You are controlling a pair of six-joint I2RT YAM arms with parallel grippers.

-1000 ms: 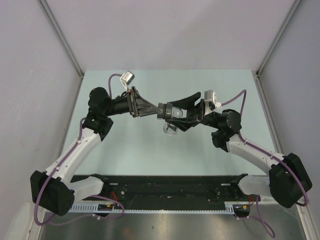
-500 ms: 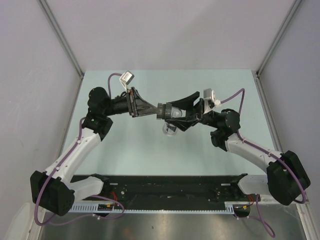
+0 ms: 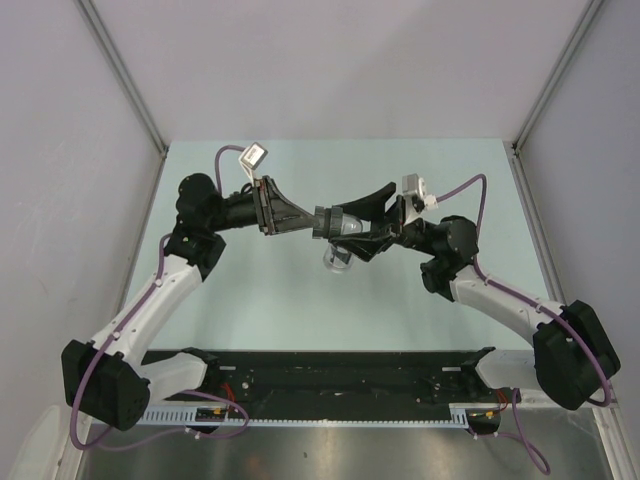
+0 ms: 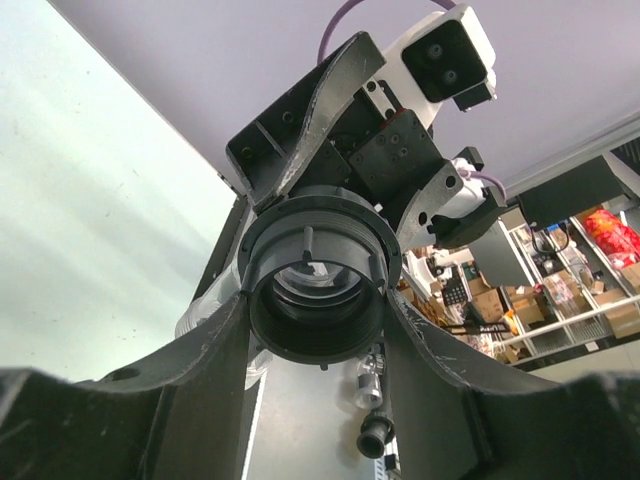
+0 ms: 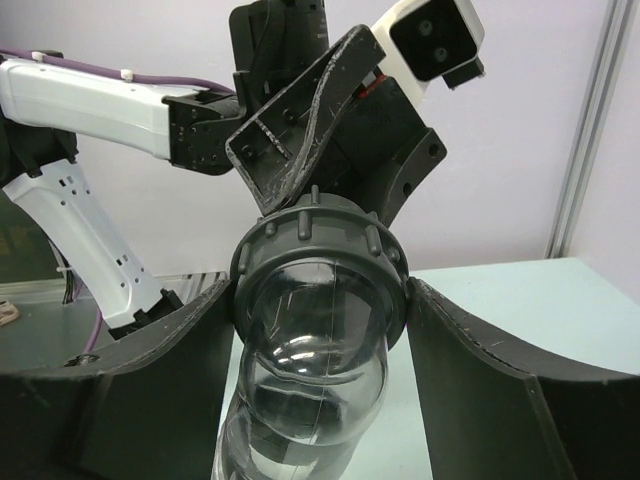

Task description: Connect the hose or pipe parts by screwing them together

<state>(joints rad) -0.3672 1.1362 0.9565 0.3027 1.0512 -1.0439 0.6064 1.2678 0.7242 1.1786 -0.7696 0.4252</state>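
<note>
While both parts hung above the middle of the pale green counter, your left fingers pinched the black ring-shaped nut at centre frame. Your right fingers clamped the grey ribbed cylinder, its clear bend drooping below, butted end-on against the nut.

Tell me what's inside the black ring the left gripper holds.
Inside the black ring, threads and the clear pipe end-on show. How deep it is screwed in, the ring's wall hides.
</note>
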